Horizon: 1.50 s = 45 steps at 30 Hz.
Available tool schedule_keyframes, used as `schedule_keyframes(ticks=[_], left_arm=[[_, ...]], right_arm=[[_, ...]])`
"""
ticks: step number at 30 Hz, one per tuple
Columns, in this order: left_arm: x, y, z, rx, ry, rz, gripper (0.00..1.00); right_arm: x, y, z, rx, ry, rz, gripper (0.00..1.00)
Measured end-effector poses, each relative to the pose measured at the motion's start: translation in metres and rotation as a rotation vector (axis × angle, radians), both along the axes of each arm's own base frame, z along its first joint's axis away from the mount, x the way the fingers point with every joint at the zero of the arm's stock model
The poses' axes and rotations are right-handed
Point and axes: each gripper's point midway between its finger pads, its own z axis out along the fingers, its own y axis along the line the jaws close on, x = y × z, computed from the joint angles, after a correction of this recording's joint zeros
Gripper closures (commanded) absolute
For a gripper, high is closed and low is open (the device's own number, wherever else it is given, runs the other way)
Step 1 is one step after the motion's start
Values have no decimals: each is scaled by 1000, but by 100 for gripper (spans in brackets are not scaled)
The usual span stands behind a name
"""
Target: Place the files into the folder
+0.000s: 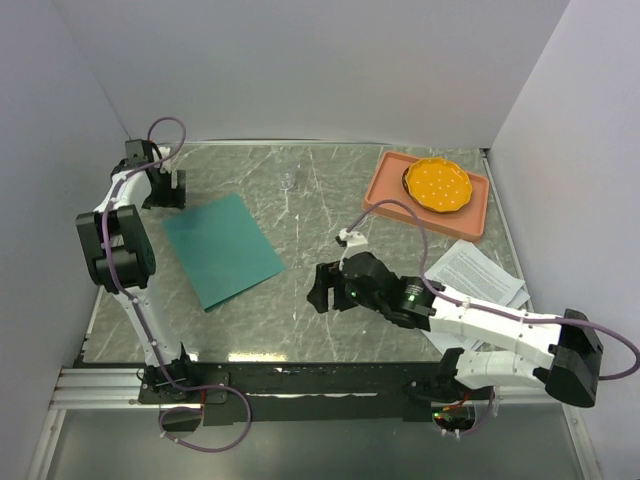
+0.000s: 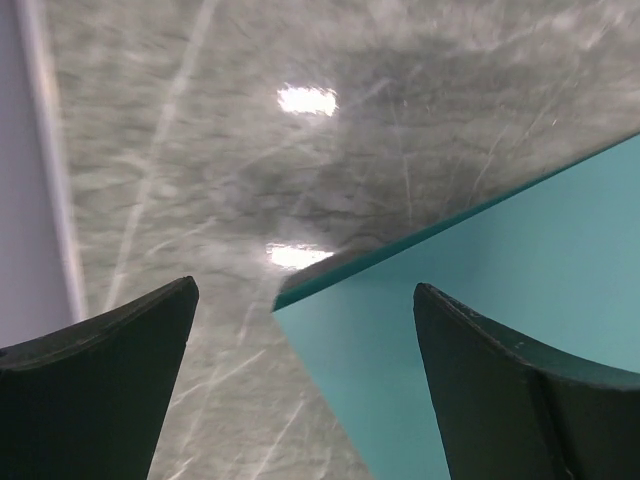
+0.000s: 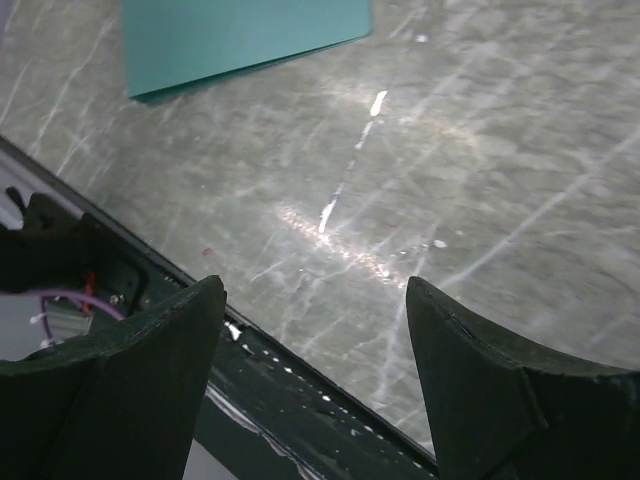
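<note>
I see the folder [image 1: 222, 250] flat & closed on the table [image 1: 310, 225], sitting askew. Its long axis runs far-to-near w/ the near end swung right, and one corner is aimed at the arm bases. The files [image 1: 485, 272] lie well right of the folder: white printed sheets, slightly fanned, long axis approx. far-left to near-right, partly under my R arm [image 1: 500, 325]. They're not in the folder yet. Right of the folder and farther back, a salmon tray [image 1: 385, 195] holds one orange plate [image 1: 438, 185]. L gripper [image 2: 305, 286] is spread wide, nothing held, over the folder's far-left corner, whose tip shows btwn the fingers. R gripper [image 3: 313, 282] is also wide & empty, over bare table just right of the folder, btwn it and the files.
</note>
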Motion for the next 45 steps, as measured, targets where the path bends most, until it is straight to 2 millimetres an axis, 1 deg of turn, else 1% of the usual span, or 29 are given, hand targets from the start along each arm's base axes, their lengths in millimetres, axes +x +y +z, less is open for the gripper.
schedule_keyframes(ticks=[2,4,7,10,12,15,18,21,23,26,32,34,36,37,40,42,45], left_arm=[[-1,-2,-16,-5,33,0,2],[0,-2,-23,-4,47,3,2],[4,0,-29,4,51,10,3],[10,8,-35,20,49,29,3],[12,13,-42,18,53,42,3],[9,17,-53,6,74,45,5],[6,15,-59,-15,86,12,7],[5,9,-60,-12,84,-48,10],[-1,1,-60,-16,88,-91,11],[-20,-16,-62,-23,115,-161,12],[-66,-63,-65,-19,173,-319,16],[-81,-76,-66,-15,192,-360,18],[-91,-85,-67,-17,205,-392,20],[-95,-88,-67,-20,210,-402,20],[-102,-89,-67,-26,211,-406,20],[-107,-89,-68,-24,209,-403,21],[-110,-88,-68,-23,206,-399,22]], right_arm=[[-4,11,-2,11,1,34,19],[-6,22,-11,10,12,67,19],[-9,33,-30,-21,47,109,20],[-13,37,-42,-43,73,135,20],[-14,38,-43,-43,76,142,20],[-13,41,-37,-17,66,148,20],[-14,46,-33,11,61,157,20],[-15,49,-33,26,66,163,20],[-16,51,-36,31,78,164,20],[-17,52,-45,27,107,153,20],[-21,46,-77,-6,202,98,22],[-23,43,-89,-10,243,84,24],[-27,41,-98,-4,282,75,27],[-30,40,-103,5,302,75,30],[-40,44,-112,48,361,100,35],[-49,50,-117,91,408,133,39],[-59,64,-119,158,468,191,41]])
